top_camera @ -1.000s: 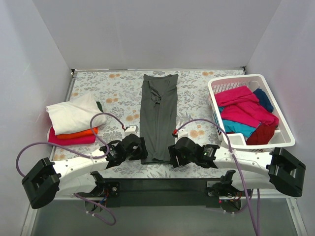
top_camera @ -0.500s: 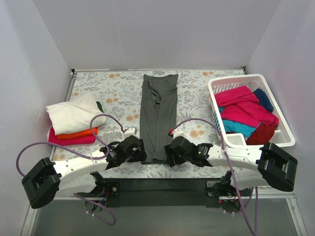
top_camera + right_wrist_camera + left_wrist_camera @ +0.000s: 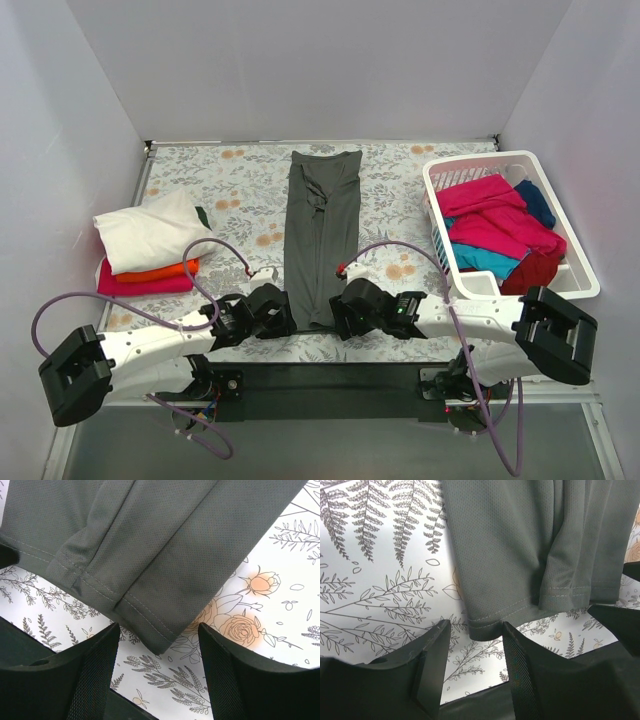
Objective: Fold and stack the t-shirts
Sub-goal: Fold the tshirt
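Top view: a dark grey t-shirt, folded into a long narrow strip, lies lengthwise down the middle of a floral-patterned table. Its near hem points toward the arms. The left gripper sits low at the hem's near left corner and the right gripper at its near right corner, one on each side of the strip. To the left, well apart, is a folded stack: a white t-shirt on an orange t-shirt on a magenta t-shirt. To the right, a white basket holds loose t-shirts in pink, teal, navy and maroon.

Left wrist view: the left gripper has its two black fingers spread apart. The stitched hem corner of the dark grey t-shirt lies flat on the table, right in the gap at the fingertips. Nothing is clamped.

Right wrist view: the right gripper also has its fingers spread wide. The folded hem corner of the dark grey t-shirt lies just ahead of and between the tips, ungripped.
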Controlling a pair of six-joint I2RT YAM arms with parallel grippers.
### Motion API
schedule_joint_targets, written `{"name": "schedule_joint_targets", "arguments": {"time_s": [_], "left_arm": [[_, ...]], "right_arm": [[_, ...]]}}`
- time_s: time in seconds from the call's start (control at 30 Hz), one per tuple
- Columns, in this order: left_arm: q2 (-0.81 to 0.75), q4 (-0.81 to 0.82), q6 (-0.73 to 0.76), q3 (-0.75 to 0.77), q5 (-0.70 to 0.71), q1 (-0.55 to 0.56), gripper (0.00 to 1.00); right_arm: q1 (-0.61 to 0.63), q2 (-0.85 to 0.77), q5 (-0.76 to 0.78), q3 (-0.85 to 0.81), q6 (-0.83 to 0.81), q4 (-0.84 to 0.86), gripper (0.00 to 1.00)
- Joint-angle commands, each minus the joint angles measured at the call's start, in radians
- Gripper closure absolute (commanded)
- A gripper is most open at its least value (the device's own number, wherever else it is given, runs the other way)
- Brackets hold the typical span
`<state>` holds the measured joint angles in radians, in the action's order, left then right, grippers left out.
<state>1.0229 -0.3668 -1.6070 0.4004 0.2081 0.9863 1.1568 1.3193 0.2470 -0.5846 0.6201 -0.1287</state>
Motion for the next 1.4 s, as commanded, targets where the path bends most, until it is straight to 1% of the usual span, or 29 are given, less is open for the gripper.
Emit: {"name": "schedule_joint_targets", "arguments": {"time_s": [0.0,0.17,0.27,0.3,0.37,0.5,0.53,0.57,0.6,0.67,0.7,0.77,0.8,1.0,1.1,1.13,1.23,1.37], "left_arm": [[-0.021,-0.061,-0.039,-0.014,0.008,0.017,0.57],[-0.007,-0.049,-0.044,-0.018,0.005,0.028,0.59],[0.002,-0.029,-0.044,-0.026,-0.012,0.035,0.62],[0.002,-0.026,-0.042,-0.031,-0.015,0.035,0.64],[0.0,-0.017,-0.044,-0.034,-0.021,0.038,0.69],[-0.009,0.002,-0.041,-0.046,-0.033,0.043,0.76],[-0.014,0.008,-0.037,-0.052,-0.038,0.045,0.8],[-0.015,0.017,-0.037,-0.055,-0.041,0.046,0.82],[-0.017,0.023,-0.036,-0.058,-0.05,0.046,0.86],[-0.023,0.038,-0.033,-0.067,-0.056,0.048,0.95],[-0.023,0.043,-0.031,-0.069,-0.065,0.046,0.97],[-0.024,0.052,-0.03,-0.075,-0.072,0.048,1.0],[-0.027,0.054,-0.028,-0.075,-0.078,0.049,1.0],[-0.052,0.057,-0.021,-0.083,-0.128,0.063,1.0],[-0.053,0.057,-0.013,-0.084,-0.177,0.072,1.0],[-0.05,0.057,-0.013,-0.084,-0.19,0.08,1.0],[-0.043,0.058,-0.013,-0.08,-0.246,0.107,1.0],[-0.059,0.058,-0.044,-0.068,-0.276,0.158,1.0]], "right_arm": [[0.014,0.017,0.002,-0.044,-0.011,0.026,0.42],[0.024,0.038,0.001,-0.044,-0.005,0.026,0.43],[0.035,0.046,0.003,-0.049,0.001,0.018,0.47],[0.037,0.047,0.006,-0.05,0.006,0.006,0.5],[0.046,0.049,0.012,-0.053,0.012,-0.008,0.53],[0.061,0.055,0.034,-0.058,0.033,-0.052,0.65],[0.064,0.057,0.035,-0.058,0.035,-0.064,0.67],[0.064,0.057,0.037,-0.058,0.038,-0.072,0.72],[0.066,0.055,0.04,-0.057,0.04,-0.08,0.76],[0.067,0.055,0.051,-0.052,0.043,-0.101,0.81],[0.067,0.052,0.055,-0.05,0.047,-0.11,0.87],[0.067,0.049,0.061,-0.046,0.047,-0.124,0.93],[0.067,0.044,0.064,-0.044,0.047,-0.13,0.99],[0.067,0.009,0.026,-0.035,0.018,-0.215,0.99],[0.072,0.0,-0.043,-0.032,-0.008,-0.253,0.99],[0.081,0.0,-0.089,-0.031,-0.014,-0.256,0.99],[0.11,0.009,-0.162,-0.027,-0.033,-0.287,0.99],[0.156,0.012,-0.192,-0.034,-0.016,-0.339,0.99]]}}
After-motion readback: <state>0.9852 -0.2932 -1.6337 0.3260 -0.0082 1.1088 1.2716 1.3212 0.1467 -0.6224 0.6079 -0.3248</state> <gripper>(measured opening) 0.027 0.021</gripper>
